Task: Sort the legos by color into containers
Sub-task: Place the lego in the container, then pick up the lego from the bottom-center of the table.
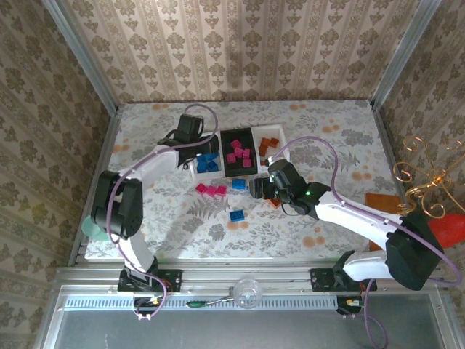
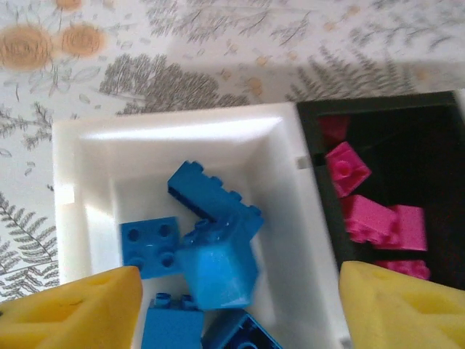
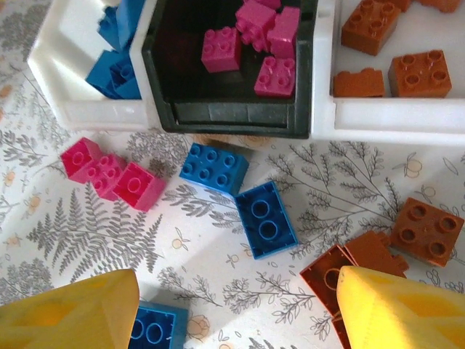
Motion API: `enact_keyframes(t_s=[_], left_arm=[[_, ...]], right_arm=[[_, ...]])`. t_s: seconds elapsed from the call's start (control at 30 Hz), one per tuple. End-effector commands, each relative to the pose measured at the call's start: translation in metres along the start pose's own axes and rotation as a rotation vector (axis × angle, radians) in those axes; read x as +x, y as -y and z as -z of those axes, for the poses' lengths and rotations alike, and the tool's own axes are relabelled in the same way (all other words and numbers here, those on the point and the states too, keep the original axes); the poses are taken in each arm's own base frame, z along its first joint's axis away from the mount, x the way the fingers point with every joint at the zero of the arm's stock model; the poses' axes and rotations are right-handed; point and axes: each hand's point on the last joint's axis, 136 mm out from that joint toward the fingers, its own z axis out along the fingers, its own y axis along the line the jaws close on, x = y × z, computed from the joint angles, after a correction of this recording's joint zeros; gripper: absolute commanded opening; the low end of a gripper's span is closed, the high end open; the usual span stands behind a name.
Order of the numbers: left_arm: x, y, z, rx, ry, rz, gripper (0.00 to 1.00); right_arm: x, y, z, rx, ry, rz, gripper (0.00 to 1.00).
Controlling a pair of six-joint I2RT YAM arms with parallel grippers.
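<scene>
Left gripper (image 2: 234, 309): we are watching it hang over the left white tray (image 2: 182, 138), which is joined to the black tray (image 2: 378, 105) on its left side. Its yellow fingers (image 2: 73, 309) are standing wide apart and clamping nothing. Blue legos (image 2: 214, 207) are lying heaped in that tray, and pink legos (image 2: 378, 222) are lying in the black tray. Orange-brown legos (image 3: 418, 73) are sitting in the right white tray (image 3: 392, 120), joined to the black tray's right side.

Right gripper (image 3: 236, 320): we are seeing it hover over the table (image 3: 94, 240) on the near side of the black tray, spread wide and empty. Loose there: a pink cluster (image 3: 109, 174) off the black tray's near left corner, two blue bricks (image 3: 214, 167) just in front of it, and orange-brown bricks (image 3: 425, 229) off its near right.
</scene>
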Motion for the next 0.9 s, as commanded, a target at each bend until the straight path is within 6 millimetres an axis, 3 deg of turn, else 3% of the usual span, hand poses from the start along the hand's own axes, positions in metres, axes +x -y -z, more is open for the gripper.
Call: enact_keyframes(t_s=[0.0, 0.03, 0.13, 0.17, 0.23, 0.3, 0.4, 0.47, 0.6, 0.7, 0.87], left_arm=[[-0.022, 0.026, 0.045, 0.107, 0.098, 0.000, 0.78], [-0.017, 0.040, 0.055, 0.140, 0.106, -0.020, 0.80], [-0.002, 0.059, 0.079, 0.200, 0.128, -0.040, 0.86], [0.005, 0.064, 0.088, 0.218, 0.134, -0.047, 0.92], [0.022, 0.071, 0.100, 0.237, 0.134, -0.067, 0.99], [0.044, 0.071, 0.109, 0.227, 0.125, -0.089, 1.00], [0.071, 0.055, 0.121, 0.178, 0.120, -0.093, 1.00], [0.083, 0.041, 0.132, 0.148, 0.137, -0.075, 1.00], [0.104, 0.016, 0.153, 0.132, 0.187, -0.031, 1.00], [0.119, 0.001, 0.162, 0.114, 0.187, -0.016, 1.00], [0.136, -0.018, 0.168, 0.073, 0.177, 0.001, 1.00]], right_arm=[[0.025, 0.016, -0.009, 0.069, -0.080, -0.011, 0.74], [0.029, 0.019, -0.010, 0.087, -0.094, -0.010, 0.74], [0.039, 0.028, -0.016, 0.130, -0.133, 0.003, 0.74], [0.047, 0.027, -0.021, 0.123, -0.163, 0.010, 0.74], [0.056, 0.015, -0.026, 0.063, -0.194, 0.037, 0.74], [0.063, -0.008, -0.028, -0.022, -0.209, 0.103, 0.75], [0.074, -0.031, -0.033, -0.049, -0.234, 0.196, 0.78], [0.082, -0.045, -0.039, -0.067, -0.255, 0.228, 0.84], [0.098, -0.067, -0.055, -0.073, -0.290, 0.271, 0.86], [0.105, -0.073, -0.064, -0.037, -0.296, 0.286, 0.86], [0.115, -0.063, -0.077, 0.073, -0.322, 0.278, 0.85]])
